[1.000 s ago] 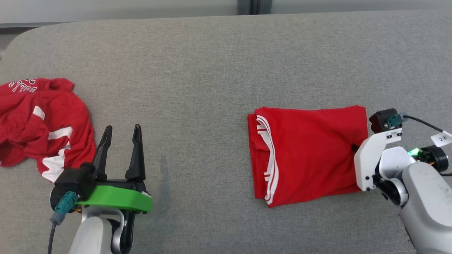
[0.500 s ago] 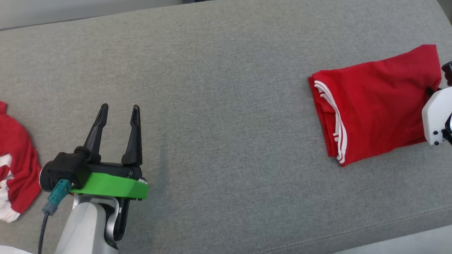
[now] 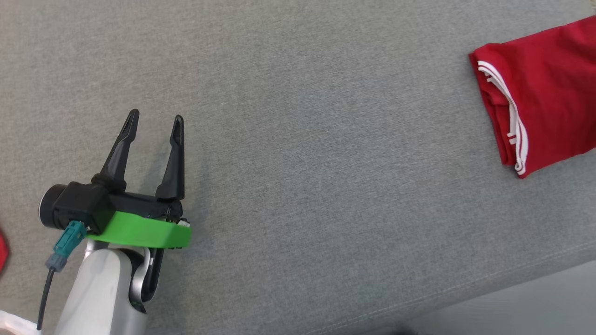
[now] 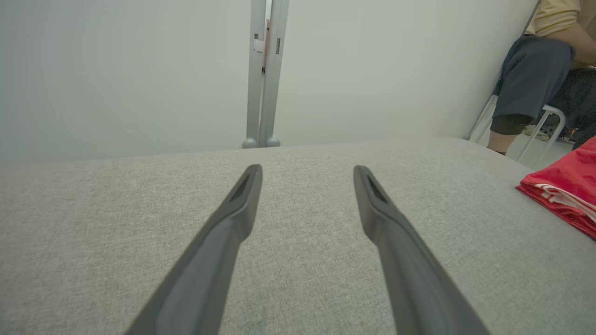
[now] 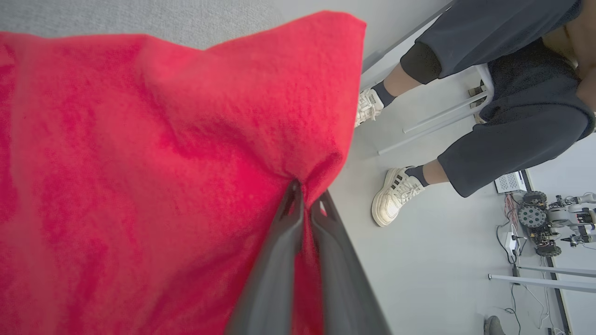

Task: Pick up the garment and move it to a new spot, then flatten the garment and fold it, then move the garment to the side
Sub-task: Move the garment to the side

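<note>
garment (image 3: 540, 88): red with white trim, folded into a flat packet, lying at the 2 o'clock edge of the head view on the grey fabric bench (image 3: 326, 139); its 3 o'clock side runs out of that view.
handling: likely light, soft and limp; a pinch on one edge may let the layers sag and slide open, so it is best dragged low or taken through all layers at once.
where to hold: the edge opposite the white-trimmed fold, catching every layer.
right hand (image 5: 307, 190): fingers pressed together on a bunched edge of the red cloth.
left hand (image 3: 156, 117): fingers spread wide, nothing in it, at 8 o'clock over bare bench.
count: one folded garment, two hands, one seated person (image 5: 489, 139) with two pale shoes (image 5: 396, 195).
</note>
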Controlling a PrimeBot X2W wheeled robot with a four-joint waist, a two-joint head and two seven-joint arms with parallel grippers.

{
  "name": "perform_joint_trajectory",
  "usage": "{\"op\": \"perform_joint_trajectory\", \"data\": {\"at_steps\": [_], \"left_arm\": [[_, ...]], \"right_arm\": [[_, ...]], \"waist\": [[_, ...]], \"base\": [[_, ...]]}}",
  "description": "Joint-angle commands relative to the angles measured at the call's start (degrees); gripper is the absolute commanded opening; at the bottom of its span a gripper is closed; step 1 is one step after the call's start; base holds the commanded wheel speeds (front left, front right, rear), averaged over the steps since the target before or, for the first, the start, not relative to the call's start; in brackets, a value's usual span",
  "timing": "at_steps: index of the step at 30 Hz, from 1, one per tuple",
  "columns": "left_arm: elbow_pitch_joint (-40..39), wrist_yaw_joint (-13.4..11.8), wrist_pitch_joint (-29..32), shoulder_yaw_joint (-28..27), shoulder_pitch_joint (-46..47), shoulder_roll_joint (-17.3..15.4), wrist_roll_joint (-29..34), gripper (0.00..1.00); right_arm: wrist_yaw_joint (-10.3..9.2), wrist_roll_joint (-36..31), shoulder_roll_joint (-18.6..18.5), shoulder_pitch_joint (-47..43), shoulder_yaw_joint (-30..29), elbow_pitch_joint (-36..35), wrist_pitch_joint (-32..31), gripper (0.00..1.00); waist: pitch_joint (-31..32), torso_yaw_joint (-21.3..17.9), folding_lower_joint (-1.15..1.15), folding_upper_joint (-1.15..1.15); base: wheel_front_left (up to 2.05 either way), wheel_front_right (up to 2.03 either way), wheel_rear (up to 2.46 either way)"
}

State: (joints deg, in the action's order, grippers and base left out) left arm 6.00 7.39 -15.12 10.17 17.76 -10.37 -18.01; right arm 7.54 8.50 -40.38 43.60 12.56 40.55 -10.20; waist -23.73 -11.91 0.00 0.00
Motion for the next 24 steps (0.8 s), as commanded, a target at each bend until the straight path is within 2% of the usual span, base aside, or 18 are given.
{"op": "perform_joint_trajectory", "data": {"at_steps": [1, 3, 4, 5, 10, 15, 20, 24], "left_arm": [[-0.1, 0.1, 0.0, -0.1, 0.8, -0.7, 0.4, 1.00], [-0.1, 0.1, 0.0, 0.0, 0.8, -0.8, 0.3, 1.00], [-0.1, 0.1, 0.0, 0.0, 0.8, -0.7, 0.2, 1.00], [-0.1, 0.1, 0.0, 0.0, 0.7, -0.5, 0.2, 1.00], [0.3, 0.1, 0.0, -0.8, -0.2, 0.5, -0.1, 1.00], [1.0, 0.1, 0.0, -1.2, -1.8, 1.7, -0.5, 1.00], [2.4, 0.1, 0.0, -1.9, -4.0, 2.9, -1.1, 1.00], [3.9, 0.1, 0.0, -3.2, -6.2, 3.4, -1.5, 1.00]], "right_arm": [[-0.10, -0.6, 0.4, 0.6, -0.9, 1.0, 0.5, 0.00], [-0.10, -1.4, 0.6, 0.5, -2.3, 2.1, 1.5, 0.00], [-0.10, -2.1, 0.5, 0.4, -2.8, 2.6, 2.2, 0.27], [-0.11, -2.9, 0.5, 0.1, -3.7, 3.2, 2.8, 1.00], [-0.10, -5.3, 2.1, -1.3, -7.3, 4.4, 6.0, 1.00], [-0.10, -5.4, 5.3, -3.8, -11.1, 4.3, 7.7, 1.00], [-0.10, -3.1, 9.0, -8.8, -14.4, 0.6, 13.3, 1.00], [-0.10, -1.4, 14.5, -14.9, -15.9, -5.2, 18.0, 1.00]], "waist": [[-1.0, 1.2, 0.00, 0.00], [-1.1, 1.9, 0.00, 0.00], [-1.0, 2.3, 0.00, 0.00], [-0.8, 2.8, 0.00, 0.00], [1.2, 4.4, 0.00, 0.00], [4.7, 5.8, 0.00, 0.00], [8.6, 7.1, 0.00, 0.00], [11.7, 8.1, 0.00, 0.00]], "base": [[0.00, 0.00, 0.00], [0.00, 0.00, 0.00], [0.00, 0.00, 0.00], [0.00, 0.00, 0.00], [0.00, 0.00, 0.00], [0.00, 0.00, 0.00], [0.00, 0.00, 0.00], [0.00, 0.00, 0.00]]}}
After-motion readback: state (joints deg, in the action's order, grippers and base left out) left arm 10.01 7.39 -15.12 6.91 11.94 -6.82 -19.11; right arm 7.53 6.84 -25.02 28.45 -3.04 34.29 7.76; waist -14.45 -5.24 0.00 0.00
